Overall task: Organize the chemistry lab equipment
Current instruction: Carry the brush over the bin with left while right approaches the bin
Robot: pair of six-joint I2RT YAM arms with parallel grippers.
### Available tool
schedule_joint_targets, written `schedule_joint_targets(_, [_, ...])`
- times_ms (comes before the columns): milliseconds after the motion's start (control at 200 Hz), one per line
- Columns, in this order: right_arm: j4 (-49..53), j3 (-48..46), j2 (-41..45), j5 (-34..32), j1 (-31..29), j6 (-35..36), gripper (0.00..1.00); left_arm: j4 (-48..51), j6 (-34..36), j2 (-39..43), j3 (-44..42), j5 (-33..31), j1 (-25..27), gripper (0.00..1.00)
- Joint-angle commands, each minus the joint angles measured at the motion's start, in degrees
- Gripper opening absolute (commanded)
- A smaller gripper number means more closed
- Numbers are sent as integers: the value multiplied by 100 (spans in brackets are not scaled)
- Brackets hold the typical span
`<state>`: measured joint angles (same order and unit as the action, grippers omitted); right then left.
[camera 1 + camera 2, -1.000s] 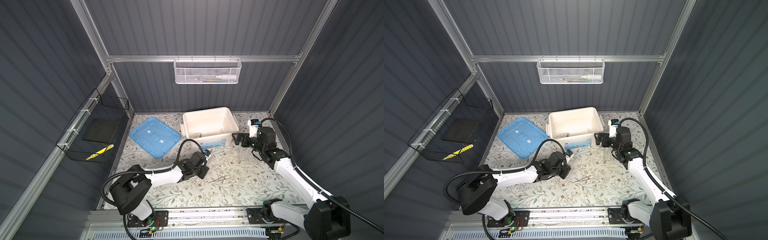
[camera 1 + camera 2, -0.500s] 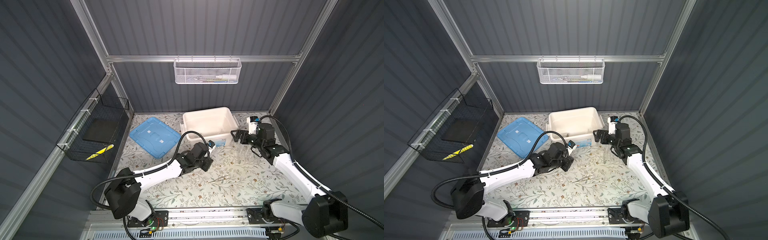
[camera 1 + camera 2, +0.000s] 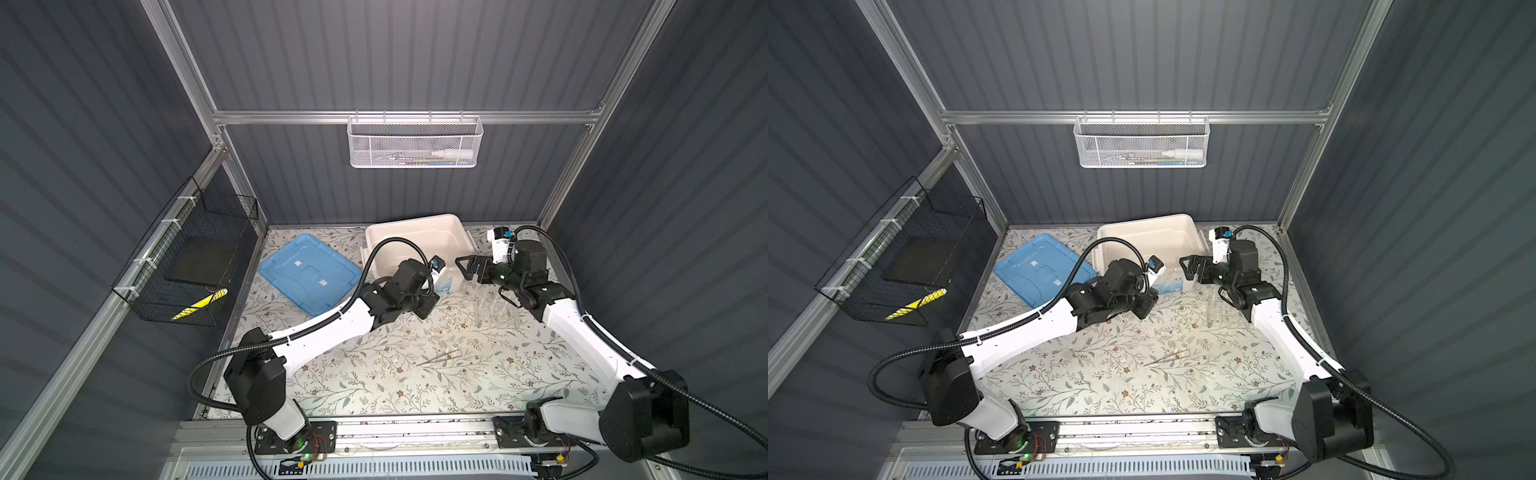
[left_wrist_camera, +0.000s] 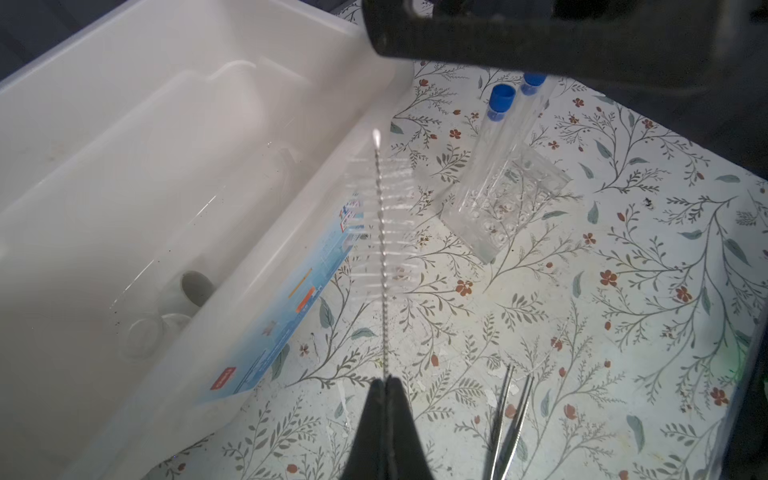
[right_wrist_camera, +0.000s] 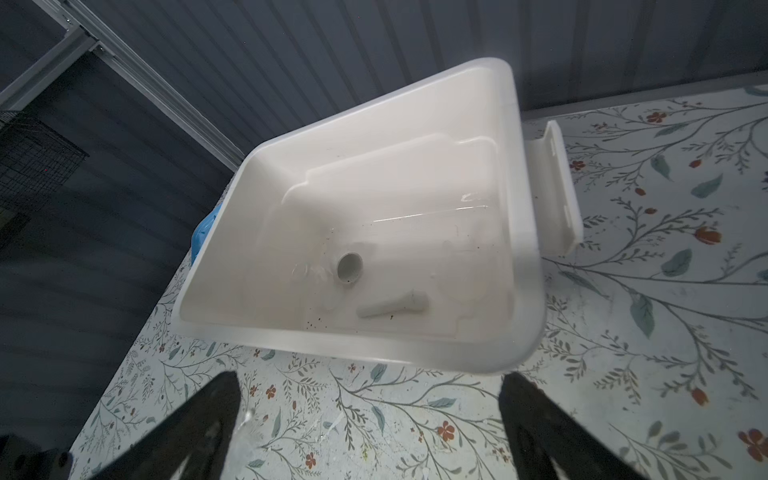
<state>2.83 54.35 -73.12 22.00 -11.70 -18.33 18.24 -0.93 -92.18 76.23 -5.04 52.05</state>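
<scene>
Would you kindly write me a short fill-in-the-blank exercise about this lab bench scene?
1. The left end effector is ____ on the wire brush.
2. The right end effector is ____.
3. The pestle lies ____ the cream box.
4. The test tubes in the tube rack have ____ caps.
Missing words: shut; open; inside; blue.

a robot test cell dressed as a small lab bench. dark ribbed wall panels (image 3: 395,54) sit in an aluminium frame (image 3: 407,117). two robot arms (image 3: 324,332) are mounted on a rail (image 3: 415,430) at the bottom edge of both top views. a white mesh basket (image 3: 415,143) hangs upper middle and a black wire basket (image 3: 187,266) at left. the floral tabletop (image 3: 395,386) carries a clear tube rack (image 4: 505,208) with blue-capped test tubes (image 4: 496,120).
</scene>
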Motion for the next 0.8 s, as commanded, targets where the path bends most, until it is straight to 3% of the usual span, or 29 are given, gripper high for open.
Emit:
schedule_joint_targets(0, [-276, 129, -59, 326, 17, 123, 99, 276, 284, -206, 367, 104, -320, 0])
schedule_joint_targets(455, [-501, 642, -732, 1090, 27, 242, 99, 401, 929, -1122, 1822, 758, -1147, 0])
schedule_joint_targets(795, [-583, 928, -1125, 1110, 28, 185, 99, 484, 1387, -2206, 2968, 1384, -1768, 0])
